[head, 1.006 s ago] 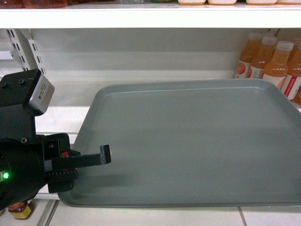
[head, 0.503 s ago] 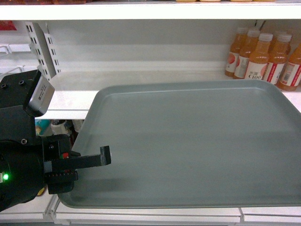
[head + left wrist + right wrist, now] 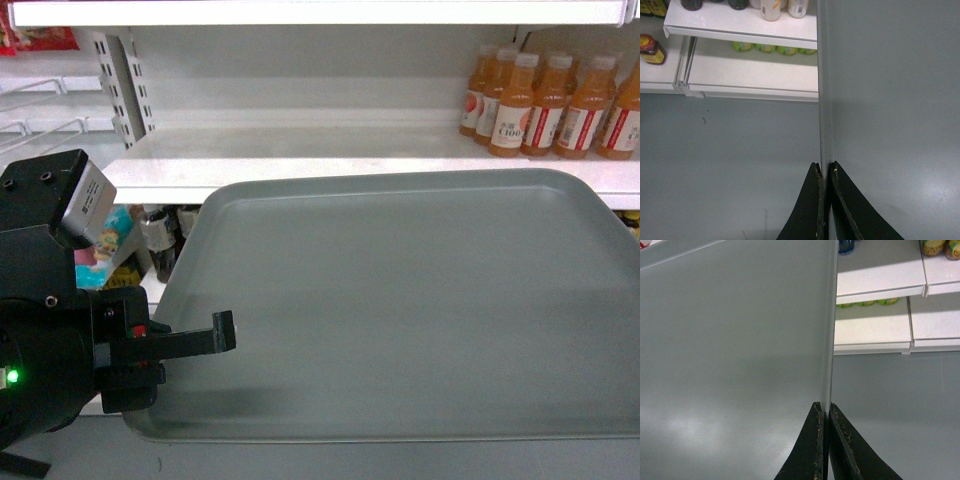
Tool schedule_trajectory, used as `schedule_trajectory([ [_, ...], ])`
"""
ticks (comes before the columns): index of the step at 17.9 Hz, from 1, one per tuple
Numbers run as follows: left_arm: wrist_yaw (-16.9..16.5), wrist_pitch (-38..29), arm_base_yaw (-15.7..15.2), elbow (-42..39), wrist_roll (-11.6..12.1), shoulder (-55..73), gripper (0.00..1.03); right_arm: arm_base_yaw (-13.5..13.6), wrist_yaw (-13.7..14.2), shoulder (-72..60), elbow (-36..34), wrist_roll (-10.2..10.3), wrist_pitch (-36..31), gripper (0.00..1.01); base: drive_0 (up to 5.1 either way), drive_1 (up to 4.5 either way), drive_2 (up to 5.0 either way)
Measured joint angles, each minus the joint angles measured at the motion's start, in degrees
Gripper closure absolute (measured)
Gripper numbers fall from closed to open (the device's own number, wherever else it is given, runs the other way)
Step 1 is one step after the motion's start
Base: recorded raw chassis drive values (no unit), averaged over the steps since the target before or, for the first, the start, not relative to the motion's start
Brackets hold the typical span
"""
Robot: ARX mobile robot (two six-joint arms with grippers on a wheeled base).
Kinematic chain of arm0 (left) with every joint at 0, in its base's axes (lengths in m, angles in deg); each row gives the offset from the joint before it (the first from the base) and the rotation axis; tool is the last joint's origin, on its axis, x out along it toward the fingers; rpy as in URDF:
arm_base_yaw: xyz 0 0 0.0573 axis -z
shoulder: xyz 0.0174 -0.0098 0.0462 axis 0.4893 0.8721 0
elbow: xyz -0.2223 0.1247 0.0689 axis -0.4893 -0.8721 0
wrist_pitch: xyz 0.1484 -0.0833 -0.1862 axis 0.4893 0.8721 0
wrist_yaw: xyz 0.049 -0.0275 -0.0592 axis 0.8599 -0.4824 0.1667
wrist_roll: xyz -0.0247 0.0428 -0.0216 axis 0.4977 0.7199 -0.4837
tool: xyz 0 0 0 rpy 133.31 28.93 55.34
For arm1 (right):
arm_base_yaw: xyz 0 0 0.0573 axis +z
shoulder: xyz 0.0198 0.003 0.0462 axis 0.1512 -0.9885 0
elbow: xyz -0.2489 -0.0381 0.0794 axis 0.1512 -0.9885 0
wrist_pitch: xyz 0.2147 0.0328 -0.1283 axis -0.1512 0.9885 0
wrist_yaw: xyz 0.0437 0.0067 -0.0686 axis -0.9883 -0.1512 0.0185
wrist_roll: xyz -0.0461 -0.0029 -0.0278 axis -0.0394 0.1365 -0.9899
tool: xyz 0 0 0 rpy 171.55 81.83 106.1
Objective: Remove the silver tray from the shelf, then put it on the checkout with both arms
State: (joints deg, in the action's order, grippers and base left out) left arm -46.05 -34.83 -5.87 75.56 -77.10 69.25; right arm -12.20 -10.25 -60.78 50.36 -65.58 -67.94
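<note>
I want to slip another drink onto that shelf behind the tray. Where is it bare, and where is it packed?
The shelf is bare from the perforated upright across to the orange bottles, which crowd its right end. The tray, held at both side edges, fronts it.

One silver tray (image 3: pixel 400 300); five orange juice bottles (image 3: pixel 545 100); two tools (image 3: pixel 825 172) (image 3: pixel 824 412).

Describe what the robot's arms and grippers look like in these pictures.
The left arm is bulky matte black with a small green light, a red spot near the finger base, and a grey ridged block on top. The left gripper and right gripper have thin black tapering fingers, with scuffed edges on the right.
</note>
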Motion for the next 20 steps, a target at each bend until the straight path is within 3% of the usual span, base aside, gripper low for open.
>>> schedule_trajectory([
  [20,0.02,-0.09,0.0,0.0,0.02,-0.02,1.0,-0.02,-0.02,0.0,-0.04,0.0,-0.11,0.99,0.1,-4.14,4.3],
])
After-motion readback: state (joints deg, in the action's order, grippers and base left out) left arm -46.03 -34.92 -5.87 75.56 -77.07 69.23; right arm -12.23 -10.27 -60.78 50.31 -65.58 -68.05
